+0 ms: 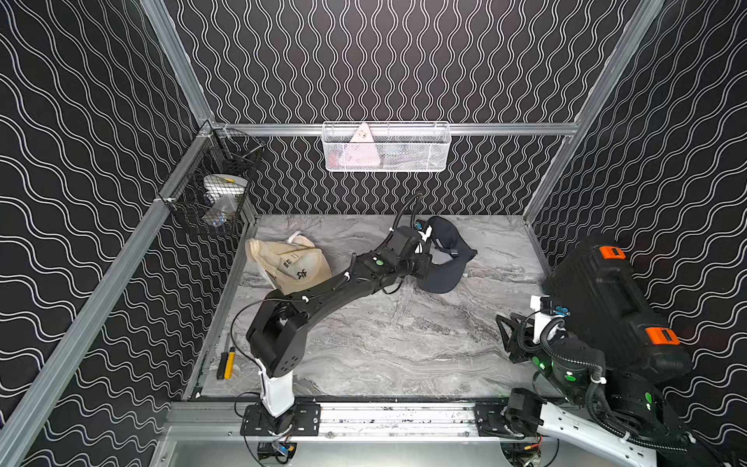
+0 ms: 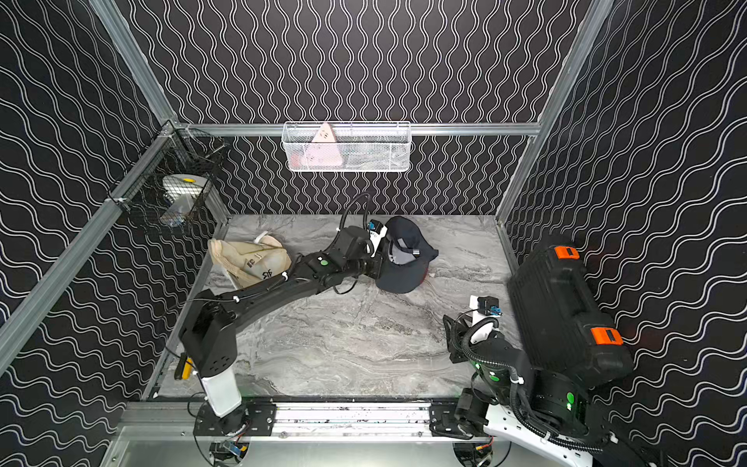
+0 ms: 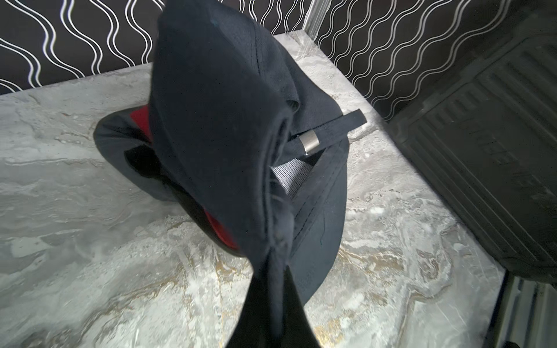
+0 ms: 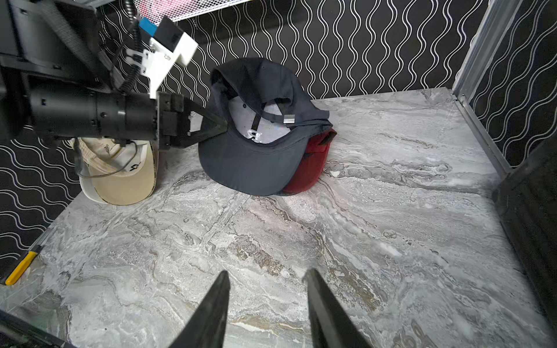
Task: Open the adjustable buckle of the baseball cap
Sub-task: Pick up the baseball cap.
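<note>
The navy cap point(image 4: 250, 162) sits toward the far side of the marble table point(image 1: 404, 343), a little right of centre, resting on top of a red cap point(image 4: 310, 162) whose brim peeks out from under its right edge. The left gripper point(image 4: 224, 126) is clenched on the navy cap's left rim, pinching the fabric so the crown stands up and folds over, with the pale lining facing up. At the back opening, on the cap's right side, the metal buckle point(image 3: 310, 144) sits on the dark strap point(image 3: 346, 120), and the strap's free end pokes out past it (both top views show the clasp only as a small glint). The right gripper point(image 4: 266, 274) hangs over the near right part of the table, well apart from the caps, its fingers spread with nothing between them. A beige cap point(image 1: 287, 263) lies at the far left, and a black case point(image 1: 606, 299) leans along the right wall.
</note>
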Robot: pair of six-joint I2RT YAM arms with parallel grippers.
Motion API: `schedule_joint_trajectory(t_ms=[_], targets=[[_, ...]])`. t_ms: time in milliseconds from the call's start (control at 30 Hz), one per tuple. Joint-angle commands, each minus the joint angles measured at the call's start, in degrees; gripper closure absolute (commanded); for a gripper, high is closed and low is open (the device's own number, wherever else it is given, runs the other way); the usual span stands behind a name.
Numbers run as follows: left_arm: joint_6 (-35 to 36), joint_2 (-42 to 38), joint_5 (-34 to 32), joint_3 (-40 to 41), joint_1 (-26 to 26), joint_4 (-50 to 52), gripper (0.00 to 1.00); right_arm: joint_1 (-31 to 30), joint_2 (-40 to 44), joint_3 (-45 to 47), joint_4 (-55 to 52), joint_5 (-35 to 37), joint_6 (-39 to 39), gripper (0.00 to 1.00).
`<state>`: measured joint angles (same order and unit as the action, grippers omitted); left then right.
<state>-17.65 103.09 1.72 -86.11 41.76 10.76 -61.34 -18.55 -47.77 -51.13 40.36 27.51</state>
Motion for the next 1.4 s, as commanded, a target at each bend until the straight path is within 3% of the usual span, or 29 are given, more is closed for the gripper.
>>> schedule_joint_trajectory(t_ms=[0, 767, 1367], targets=[[1.7, -3.6, -1.1, 2.3, 0.7, -1.4, 1.0, -0.1, -0.3, -0.4, -0.7, 1.6, 1.1, 0.56], [3.2, -30.5, -12.8, 19.4, 8.9, 5.1, 1.0, -0.1, -4.3, -0.9, -0.7, 1.9, 1.3, 0.56], [0.7, -44.2, -16.9, 28.0, 12.3, 11.1, 1.0, 0.0, -7.1, -1.2, -0.5, 2.4, 1.5, 0.56]])
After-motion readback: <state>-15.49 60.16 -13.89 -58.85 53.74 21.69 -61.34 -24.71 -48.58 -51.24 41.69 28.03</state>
